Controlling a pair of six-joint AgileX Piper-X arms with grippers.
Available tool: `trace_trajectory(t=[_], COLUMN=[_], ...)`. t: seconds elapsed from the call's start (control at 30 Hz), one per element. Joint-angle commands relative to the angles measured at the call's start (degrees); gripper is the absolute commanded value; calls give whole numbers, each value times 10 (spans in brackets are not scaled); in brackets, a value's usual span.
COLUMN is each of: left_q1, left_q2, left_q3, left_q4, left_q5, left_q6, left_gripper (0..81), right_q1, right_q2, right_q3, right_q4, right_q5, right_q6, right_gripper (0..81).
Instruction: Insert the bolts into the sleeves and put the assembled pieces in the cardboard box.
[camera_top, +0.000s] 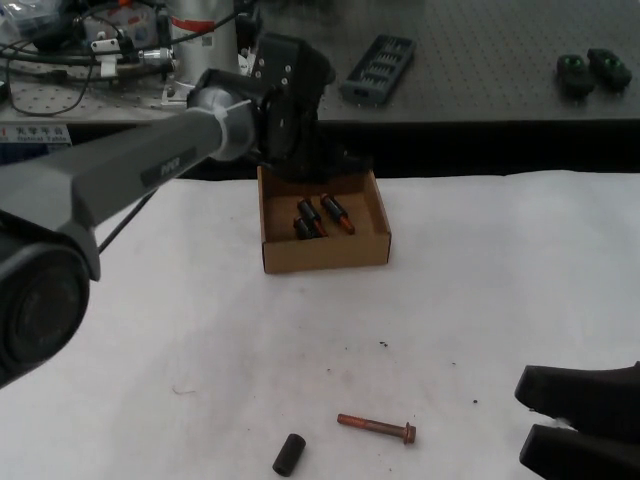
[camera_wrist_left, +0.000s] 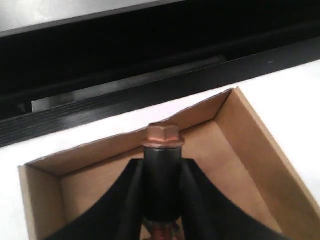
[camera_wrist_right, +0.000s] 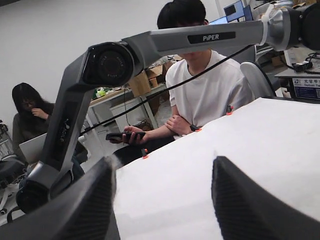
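A white tabletop (camera_top: 480, 300) meets a dark perforated board (camera_top: 480, 60) along its far edge. On the board sit a ribbed rack (camera_top: 378, 66) near the middle, two black-and-green pieces (camera_top: 594, 70) toward the far right corner, and cables (camera_top: 70, 50) at the far left.

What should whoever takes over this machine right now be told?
Left gripper: shut on an assembled piece, bolt head up, held over the cardboard box.
Right gripper: open and empty, at the near right of the white bench top.
Done: at least two finished pieces lie in the box.
Loose: one bolt and one sleeve lie apart on the near bench top.
Left: drop the held piece into the box, then push the last bolt into its sleeve and box that too.
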Motion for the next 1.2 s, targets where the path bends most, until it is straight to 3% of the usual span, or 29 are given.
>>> trace_trajectory(t=[0.0,0.23,0.33,0.47,0.53,0.7,1.0,1.17], left_q1=[2,2,2,2,2,2,2,2], left_q2=[16,23,23,23,21,3,-94,-152], left_q3=[-11,-11,-11,-11,-11,-11,-11,-11], left_q4=[4,28,38,49,58,79,170,277], left_q5=[-11,12,12,12,12,12,12,46], left_q6=[6,11,15,23,29,40,51,89], left_gripper=[6,8,109,334,369,328,299,169], right_q1=[1,1,1,1,1,1,1,1], right_q2=[-6,-6,-6,-6,-6,-6,-6,-6], right_q3=[-4,-4,-4,-4,-4,-4,-4,-4], right_q4=[1,12,16,19,22,37,98,126], right_q5=[5,5,5,5,5,7,81,128], right_q6=[-5,-5,-5,-12,-13,-28,-80,-102], right_gripper=[431,431,431,431,431,431,431,431])
